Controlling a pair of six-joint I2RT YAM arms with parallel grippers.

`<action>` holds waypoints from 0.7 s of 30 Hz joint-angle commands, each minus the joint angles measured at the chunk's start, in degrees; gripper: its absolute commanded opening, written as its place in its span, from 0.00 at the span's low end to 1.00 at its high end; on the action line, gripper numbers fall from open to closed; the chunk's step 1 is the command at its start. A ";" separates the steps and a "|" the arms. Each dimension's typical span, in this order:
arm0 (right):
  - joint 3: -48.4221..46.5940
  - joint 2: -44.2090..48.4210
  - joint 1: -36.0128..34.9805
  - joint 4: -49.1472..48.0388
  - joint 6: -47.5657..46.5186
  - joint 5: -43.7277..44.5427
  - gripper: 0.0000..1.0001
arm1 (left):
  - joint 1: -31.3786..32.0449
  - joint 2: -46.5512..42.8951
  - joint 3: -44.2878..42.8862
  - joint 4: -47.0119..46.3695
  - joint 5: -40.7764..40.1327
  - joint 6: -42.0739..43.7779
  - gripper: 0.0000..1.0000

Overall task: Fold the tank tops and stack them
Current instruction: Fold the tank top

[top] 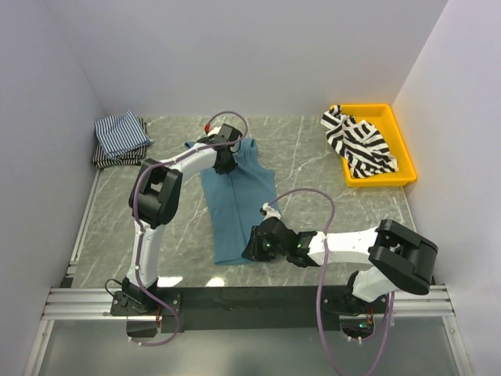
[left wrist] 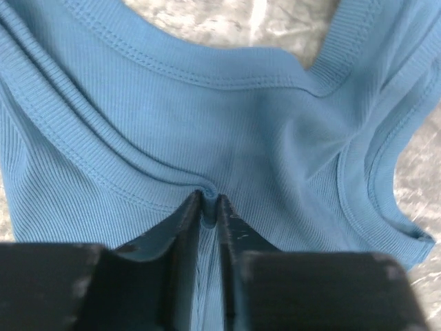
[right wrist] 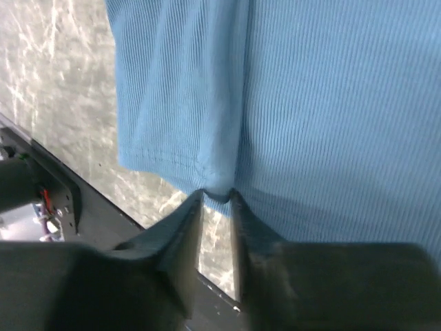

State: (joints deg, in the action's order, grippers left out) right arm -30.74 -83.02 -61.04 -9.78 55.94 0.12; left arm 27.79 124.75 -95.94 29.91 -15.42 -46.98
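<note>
Fingertips (right wrist: 187,210) of the right hand (right wrist: 216,195) meet on the near hem of the teal tank top (top: 235,205), and a small pucker of ribbed cloth is bunched between them, so this hand grips the hem. The marbled surface (top: 313,164) shows through the gap lower down between the fingers. In the overhead view the right hand (top: 257,244) sits low at the near right corner of the garment, close to the near edge of the surface. The teal tank top lies flat near the middle of the surface. It runs lengthwise away from the arms and looks narrow, with a lengthwise fold line down it. At its far end the left hand (top: 225,162) reaches down onto the neckline. The left wrist view shows its fingers (left wrist: 180,227) almost together, pinching a fold of the blue cloth (left wrist: 227,131) just below the stitched neck band, with the shoulder straps spread out beyond. Farther back on the left, near the wall, a folded finely striped blue-white top lies stacked on a black-and-white striped one. In the far right corner a yellow tray (top: 406,146) holds the black-and-white striped top (top: 358,143), which is crumpled, with one end draped over the tray's far left rim.
</note>
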 commanded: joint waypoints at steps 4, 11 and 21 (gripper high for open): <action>-6.15 5.67 -4.26 11.08 -1.98 11.45 0.48 | 0.25 -1.08 -3.73 -0.64 -0.32 4.08 0.36; -17.58 2.44 -9.54 19.19 -6.28 18.16 0.48 | -3.69 -8.37 -4.26 -0.56 1.09 4.01 0.45; -39.47 -23.65 -12.62 25.15 -13.84 18.42 0.45 | -17.06 -11.55 -1.18 0.33 2.94 -1.10 0.41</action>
State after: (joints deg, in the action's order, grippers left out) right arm -66.32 -102.80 -72.95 10.39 44.97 15.70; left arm 12.95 114.37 -97.76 30.76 -14.13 -46.61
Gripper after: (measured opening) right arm 0.449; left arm 0.415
